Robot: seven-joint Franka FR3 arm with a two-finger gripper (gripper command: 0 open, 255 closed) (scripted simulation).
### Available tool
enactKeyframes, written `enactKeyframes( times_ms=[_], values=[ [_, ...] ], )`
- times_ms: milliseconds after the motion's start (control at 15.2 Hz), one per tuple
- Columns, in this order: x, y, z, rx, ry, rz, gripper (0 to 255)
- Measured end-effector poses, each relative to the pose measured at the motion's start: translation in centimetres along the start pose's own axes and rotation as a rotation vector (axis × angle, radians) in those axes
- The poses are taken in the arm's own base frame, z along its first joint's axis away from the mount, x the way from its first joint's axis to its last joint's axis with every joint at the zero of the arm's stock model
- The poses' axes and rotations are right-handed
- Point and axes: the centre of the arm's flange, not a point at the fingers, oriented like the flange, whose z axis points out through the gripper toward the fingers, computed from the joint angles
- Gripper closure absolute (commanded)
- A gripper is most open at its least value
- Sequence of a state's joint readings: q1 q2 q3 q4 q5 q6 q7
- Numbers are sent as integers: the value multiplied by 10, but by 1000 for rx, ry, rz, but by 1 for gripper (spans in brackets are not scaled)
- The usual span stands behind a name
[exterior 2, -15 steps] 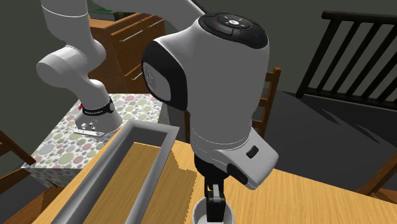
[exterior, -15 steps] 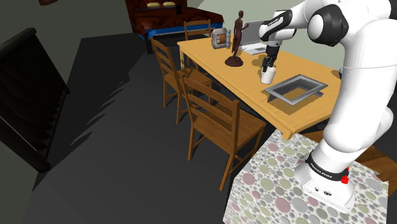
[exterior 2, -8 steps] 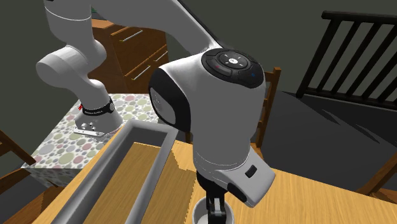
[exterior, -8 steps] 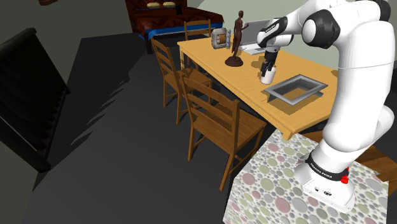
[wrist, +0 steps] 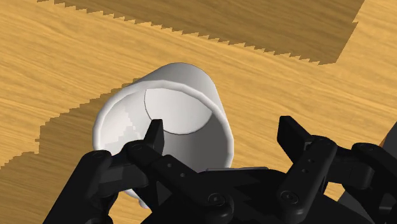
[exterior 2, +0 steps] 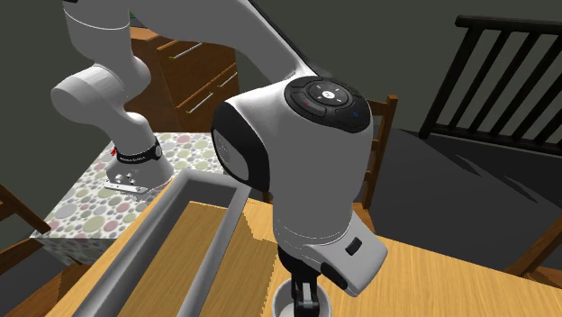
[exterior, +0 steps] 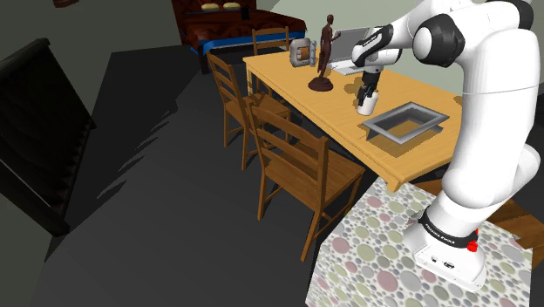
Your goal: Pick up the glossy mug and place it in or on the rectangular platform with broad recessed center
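From the shoulder view the white mug stands on the wooden table, near the grey tray and on that view's left of it, the two apart; the black gripper reaches down into the mug's top; farther along the table stands a dark figurine; wooden chairs stand along the table's side toward that view's left; the spotted stand sits at the lower right; in the second exterior view the arm looms close, the gripper pointing straight down into the mug at the near edge, the tray just to that view's left; in the wrist view the gripper is spread wide; one fingertip sits inside the mouth of the mug, the other outside, clear of its wall, so nothing is clasped
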State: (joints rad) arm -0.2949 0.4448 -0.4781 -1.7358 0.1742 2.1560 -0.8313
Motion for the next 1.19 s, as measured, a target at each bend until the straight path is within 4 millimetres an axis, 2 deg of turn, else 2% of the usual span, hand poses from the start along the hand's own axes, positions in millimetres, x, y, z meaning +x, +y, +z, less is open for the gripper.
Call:
enactKeyframes(
  times_ms=[660, 1188],
  values=[
    [0, 0, 0, 0, 0, 0, 255],
    [0, 1, -36, 0, 0, 0, 255]
  ],
)
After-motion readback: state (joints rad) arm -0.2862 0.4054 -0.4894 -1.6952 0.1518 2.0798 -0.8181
